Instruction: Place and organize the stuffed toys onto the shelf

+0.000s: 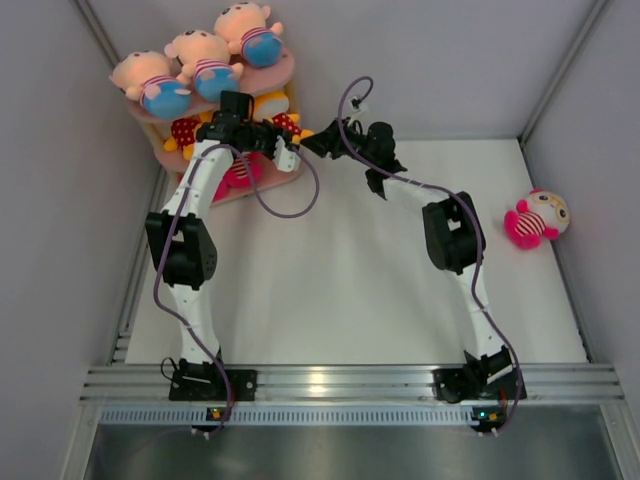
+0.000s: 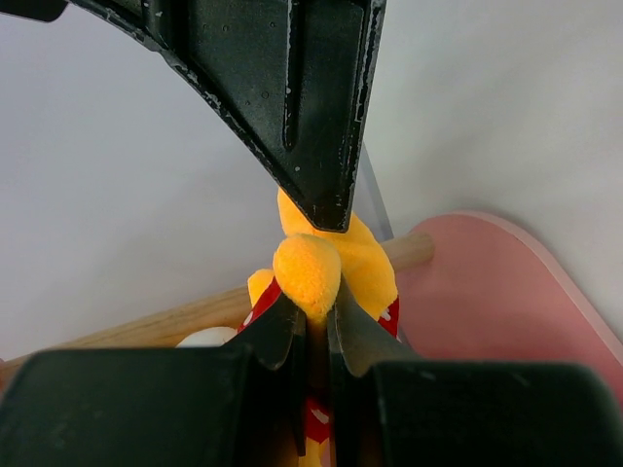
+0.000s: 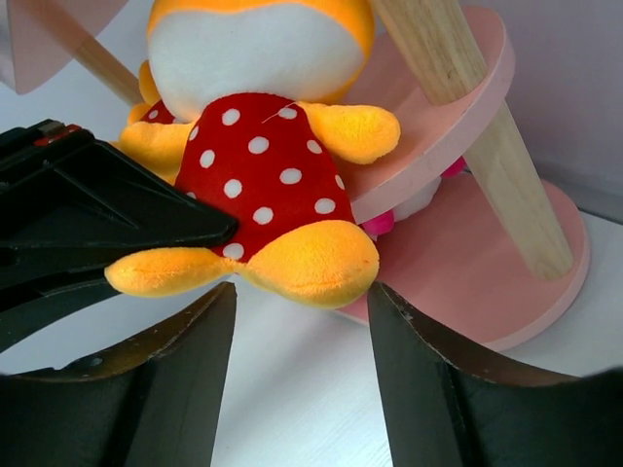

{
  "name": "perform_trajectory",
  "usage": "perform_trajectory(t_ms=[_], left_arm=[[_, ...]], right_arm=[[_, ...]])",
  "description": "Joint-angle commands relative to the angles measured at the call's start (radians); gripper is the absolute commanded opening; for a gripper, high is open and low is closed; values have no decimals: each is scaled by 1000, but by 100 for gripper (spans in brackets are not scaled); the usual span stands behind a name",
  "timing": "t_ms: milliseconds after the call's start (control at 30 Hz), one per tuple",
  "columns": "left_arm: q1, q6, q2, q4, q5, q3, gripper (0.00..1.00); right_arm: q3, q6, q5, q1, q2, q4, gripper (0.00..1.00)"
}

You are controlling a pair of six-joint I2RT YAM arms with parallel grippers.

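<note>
The pink shelf (image 1: 283, 73) stands at the back left. Three boy dolls (image 1: 200, 62) lie on its top board. A yellow bear in a red polka-dot outfit (image 3: 258, 165) sits at the edge of the middle board (image 3: 443, 146). My left gripper (image 2: 313, 313) is shut on one of the bear's yellow limbs (image 2: 308, 272). My right gripper (image 3: 302, 300) is open just below the bear's foot (image 3: 316, 263), not touching it. Both grippers meet beside the shelf in the top view, left (image 1: 288, 152) and right (image 1: 312, 144). A pink striped doll (image 1: 536, 219) lies on the table at the far right.
Another yellow bear (image 1: 184, 131) sits on the left of the middle board. A pink doll (image 1: 236, 176) lies on the bottom board (image 3: 506, 292). A wooden post (image 3: 487, 146) stands right of the held bear. Grey walls enclose the white table (image 1: 350, 280).
</note>
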Motion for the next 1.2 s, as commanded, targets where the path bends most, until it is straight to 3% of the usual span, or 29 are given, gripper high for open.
perform_trajectory(t_ms=[0,67,233,367,400,500,533,567,733,967,1000,1033,1067,1167], left_arm=[[18,24,-9,20,27,-4,0],[18,24,-11,20,30,-2,0],[18,24,-13,20,28,-2,0],[20,21,-17,20,25,-13,0],[21,21,-19,20,24,-13,0],[21,10,-19,20,19,-15,52],[21,6,-20,20,19,-18,64],[20,3,-25,20,18,-24,69],[20,4,-43,20,11,-47,70],[20,-11,-69,20,12,-64,74],[20,-14,-77,20,4,-67,84],[20,-17,-80,20,1,-70,86],[20,-19,-85,20,-1,-76,97],[20,-28,-95,20,-5,-74,98]], right_arm=[[43,-5,-17,18,-37,63,57],[73,-12,-10,19,-28,51,51],[158,-37,-7,32,18,-18,23],[161,1,6,35,29,30,3],[163,3,9,36,27,30,1],[167,-11,47,41,19,10,0],[167,-14,59,42,16,2,0],[161,-19,71,45,13,-10,0],[144,-31,179,59,-4,-21,0],[262,-57,329,105,45,-79,0],[274,-57,370,110,55,-82,0],[284,-55,395,115,61,-90,0],[299,-57,418,124,75,-91,0],[354,-55,479,145,116,-116,0]])
